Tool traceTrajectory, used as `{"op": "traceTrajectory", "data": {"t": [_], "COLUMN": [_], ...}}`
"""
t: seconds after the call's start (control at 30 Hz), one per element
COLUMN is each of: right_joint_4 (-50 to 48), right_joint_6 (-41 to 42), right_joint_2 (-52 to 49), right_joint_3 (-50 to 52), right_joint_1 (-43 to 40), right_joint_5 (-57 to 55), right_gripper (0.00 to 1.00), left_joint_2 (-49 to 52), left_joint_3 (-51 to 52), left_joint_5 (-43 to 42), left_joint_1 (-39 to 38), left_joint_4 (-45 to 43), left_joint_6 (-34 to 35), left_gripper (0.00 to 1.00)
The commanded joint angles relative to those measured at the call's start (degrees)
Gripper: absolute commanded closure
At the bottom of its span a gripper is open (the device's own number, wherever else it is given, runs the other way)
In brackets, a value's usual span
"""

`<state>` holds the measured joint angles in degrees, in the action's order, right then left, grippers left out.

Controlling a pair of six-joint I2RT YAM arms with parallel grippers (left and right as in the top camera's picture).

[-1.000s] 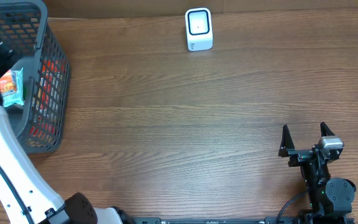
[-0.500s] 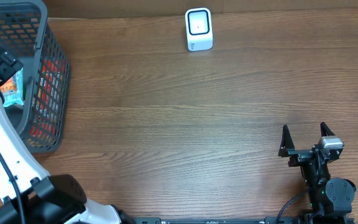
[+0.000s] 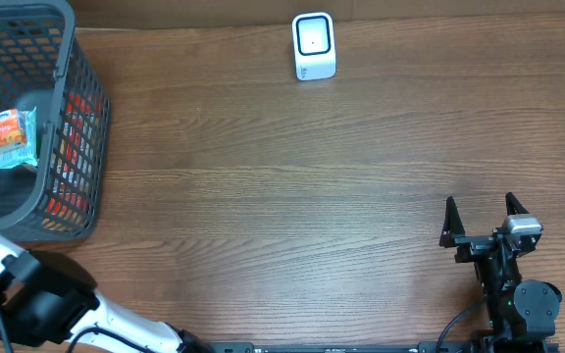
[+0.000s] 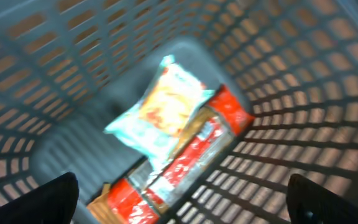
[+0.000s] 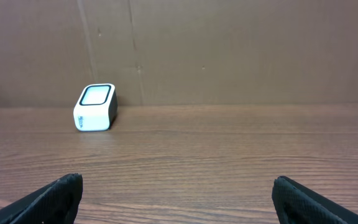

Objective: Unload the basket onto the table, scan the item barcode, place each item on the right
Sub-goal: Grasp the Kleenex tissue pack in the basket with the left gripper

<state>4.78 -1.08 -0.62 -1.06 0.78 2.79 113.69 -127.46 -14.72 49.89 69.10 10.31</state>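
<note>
Resting at the near edge of the worktop (image 3: 282,196), the right claw (image 3: 480,211) sits low with its jaws wide apart and nothing between them. It points across the bare wood toward the far side. Parked there it is out of the way, well apart from everything the task concerns.

The left claw (image 4: 180,180) hangs above the grey mesh basket (image 3: 67,69) at the left end, jaws likewise spread and empty. Its two fingers show only as dark blurs in the bottom corners of its wrist view, and the overhead view shows only that arm's lower links. Such a wide spread suits reaching down around a packet.

Down in the basket lies the item to be scanned, not yet lifted. A pale blue-and-orange snack packet (image 4: 163,106) lies on top, overlapping a red packet (image 4: 191,155) set at an angle beneath it. Being uppermost and uncovered, the snack packet is probably the easier pick. The view is too blurred to show a barcode on either.

Farthest off, the white scanner (image 3: 313,46) stands upright by the far edge, in front of a cardboard wall (image 5: 229,50) and well apart from the basket. Its window faces upward, so a held item could be presented to it. The task looks to be at its start.
</note>
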Motion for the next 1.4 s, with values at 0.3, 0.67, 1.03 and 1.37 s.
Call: {"op": "traceTrajectory", "data": {"t": [0.3,0.67,1.03,1.37], "right_joint_4": [-0.17,-0.17,-0.17,-0.17], "right_joint_6": [-0.07,-0.07,-0.07,-0.07], "right_joint_2": [0.46,0.46,0.46,0.46], "right_joint_3": [0.61,0.61,0.61,0.61], "right_joint_1": [-0.20,-0.20,-0.20,-0.20], "right_joint_5": [0.31,0.31,0.31,0.31], "right_gripper": [0.00,0.00,0.00,0.00], "left_joint_2": [10.29,13.70,17.16,20.04], "left_joint_3": [-1.01,-1.01,-0.98,-0.94], "left_joint_5": [-3.39,-3.50,1.11,1.20], "left_joint_1": [1.42,-0.76,-2.71,-3.21], "left_joint_4": [-0.76,-7.89,-10.95,-10.88], "left_joint_6": [-4.07,-11.52,-15.10,-19.12], "left_gripper": [0.00,0.00,0.00,0.00]}}
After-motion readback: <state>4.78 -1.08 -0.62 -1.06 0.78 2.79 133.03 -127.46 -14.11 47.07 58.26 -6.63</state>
